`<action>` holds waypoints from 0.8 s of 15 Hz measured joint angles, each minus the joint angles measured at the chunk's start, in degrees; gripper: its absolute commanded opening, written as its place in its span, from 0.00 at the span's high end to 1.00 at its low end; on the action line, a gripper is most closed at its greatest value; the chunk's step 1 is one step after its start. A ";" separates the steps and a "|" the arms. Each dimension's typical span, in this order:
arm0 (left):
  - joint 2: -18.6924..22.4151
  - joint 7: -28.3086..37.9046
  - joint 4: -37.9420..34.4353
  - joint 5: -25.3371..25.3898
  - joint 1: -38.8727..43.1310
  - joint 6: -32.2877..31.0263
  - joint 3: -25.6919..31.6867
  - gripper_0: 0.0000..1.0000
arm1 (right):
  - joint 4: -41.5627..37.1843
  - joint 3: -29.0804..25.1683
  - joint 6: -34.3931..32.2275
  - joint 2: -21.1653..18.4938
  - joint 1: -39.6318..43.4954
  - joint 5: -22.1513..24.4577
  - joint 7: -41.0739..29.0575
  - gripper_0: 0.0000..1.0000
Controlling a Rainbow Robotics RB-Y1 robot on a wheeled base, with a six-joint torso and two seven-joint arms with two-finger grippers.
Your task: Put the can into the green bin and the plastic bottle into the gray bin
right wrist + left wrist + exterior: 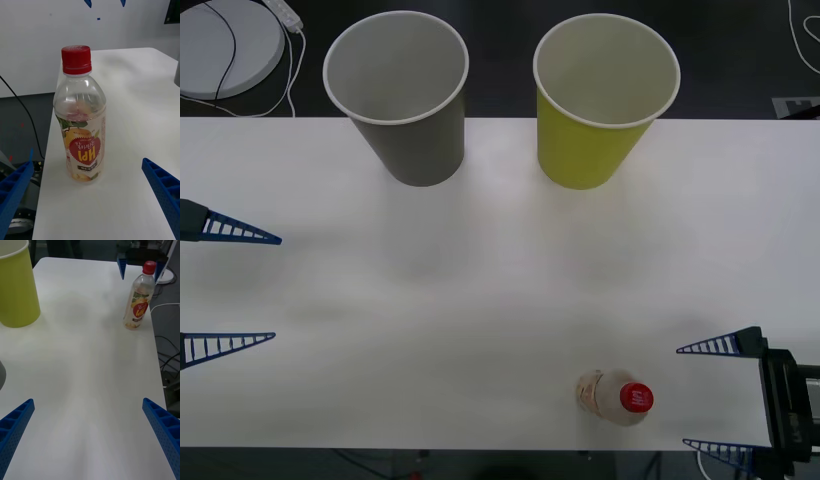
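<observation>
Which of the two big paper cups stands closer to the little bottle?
The green bin. It stands at the table's far edge on the robot's right, the plastic bottle's side; the gray bin stands on the left.

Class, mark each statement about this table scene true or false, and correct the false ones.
1. The plastic bottle stands upright near the table's front edge. True.
2. The gray bin lies on its side. False: it stands upright.
3. The right gripper is open, beside the bottle. True.
4. The bottle's cap is blue. False: it is red.
5. The left gripper holds the green bin. False: it is open, far from it.
</observation>
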 measured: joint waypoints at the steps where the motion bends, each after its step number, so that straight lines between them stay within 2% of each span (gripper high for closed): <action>1: 0.00 0.00 0.00 0.00 0.00 0.00 0.00 0.00 | 0.00 0.29 0.25 0.40 -0.16 0.34 0.00 0.00; 9: 0.00 0.00 0.00 0.00 0.00 0.00 0.00 0.00 | 0.00 9.85 5.18 0.77 -2.73 -3.03 0.71 0.00; 12: 0.00 0.00 0.00 0.00 0.00 0.00 0.00 0.00 | -0.02 11.51 6.59 0.77 -3.61 -3.71 1.03 0.00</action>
